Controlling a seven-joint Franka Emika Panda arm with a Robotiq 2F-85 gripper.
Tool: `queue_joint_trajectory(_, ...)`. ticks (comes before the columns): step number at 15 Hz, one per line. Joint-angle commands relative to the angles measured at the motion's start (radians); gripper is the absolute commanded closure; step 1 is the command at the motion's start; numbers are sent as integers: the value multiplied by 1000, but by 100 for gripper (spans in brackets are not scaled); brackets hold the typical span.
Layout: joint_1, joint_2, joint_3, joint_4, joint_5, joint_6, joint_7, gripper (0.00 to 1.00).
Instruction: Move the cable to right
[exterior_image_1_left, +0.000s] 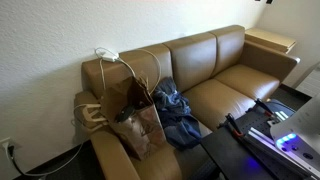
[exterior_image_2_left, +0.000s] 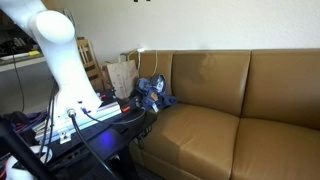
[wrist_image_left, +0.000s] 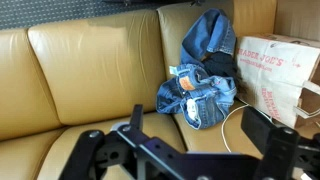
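Observation:
The white cable (exterior_image_1_left: 108, 57) lies in loose loops over the top of the brown couch's back, with its plug block at the end by the wall. It also shows in an exterior view (exterior_image_2_left: 142, 52) as a thin white line above the couch back. In the wrist view a thin white strand of the cable (wrist_image_left: 226, 128) curves across the backrest below the jeans. My gripper (wrist_image_left: 200, 135) is open and empty. It hovers above the seat, well short of the cable.
A brown paper bag (exterior_image_1_left: 135, 115) (wrist_image_left: 285, 75) stands on the end seat next to a heap of blue jeans (exterior_image_1_left: 175, 110) (wrist_image_left: 200, 90). The brown leather couch (exterior_image_1_left: 225, 85) has bare cushions beyond them. A dark cord runs from the wall outlet (exterior_image_1_left: 10, 150).

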Motion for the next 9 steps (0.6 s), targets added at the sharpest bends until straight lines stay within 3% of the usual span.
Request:
queue_joint_trajectory(1, -24, 3, 19, 2, 7, -2, -7, 0)
queue_joint_trajectory(2, -24, 3, 19, 2, 7, -2, -7, 0)
queue_joint_trajectory(5, -11, 158, -29, 47, 23, -51, -138, 0)
queue_joint_trajectory(7, 0, 217, -26, 46, 36, -28, -238, 0)
queue_joint_trajectory(9, -7, 287, -21, 103, 45, -77, -346, 0)
